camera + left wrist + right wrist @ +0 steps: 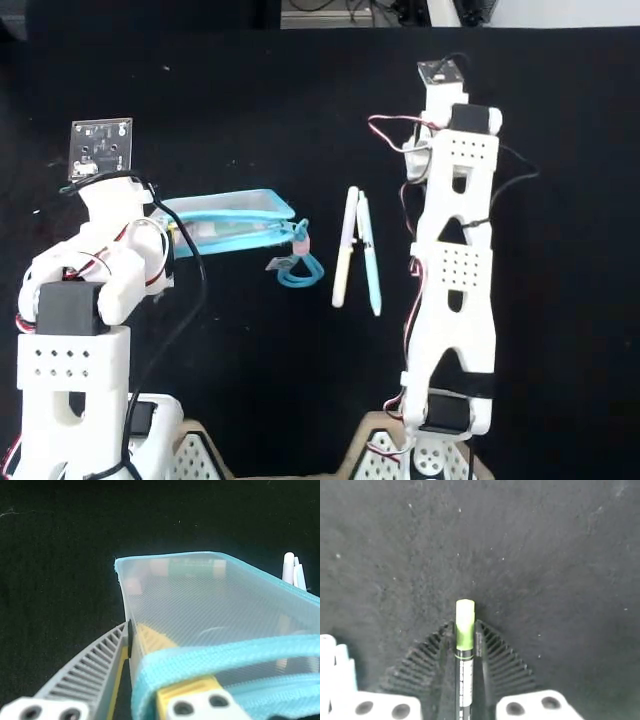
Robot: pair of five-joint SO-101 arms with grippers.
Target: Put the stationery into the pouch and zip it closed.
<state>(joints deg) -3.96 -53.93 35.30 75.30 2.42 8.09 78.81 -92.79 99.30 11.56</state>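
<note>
Both grippers are holding something; two pens are waiting on the table.
The left gripper (pixel 129 641) is pinching one wall of the single translucent, blue-trimmed zip pouch (pixel 235 207), which is held above the black table (pixel 250 100). The right gripper (pixel 465 630) is clamping one green-capped marker (pixel 465 616) tightly between its fingers. Two pale pens (pixel 346 245) are lying side by side between the pouch and the right arm.

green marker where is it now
Right wrist view: the green marker sits gripped in the right end effector, over the black table, beside two pens.
</note>
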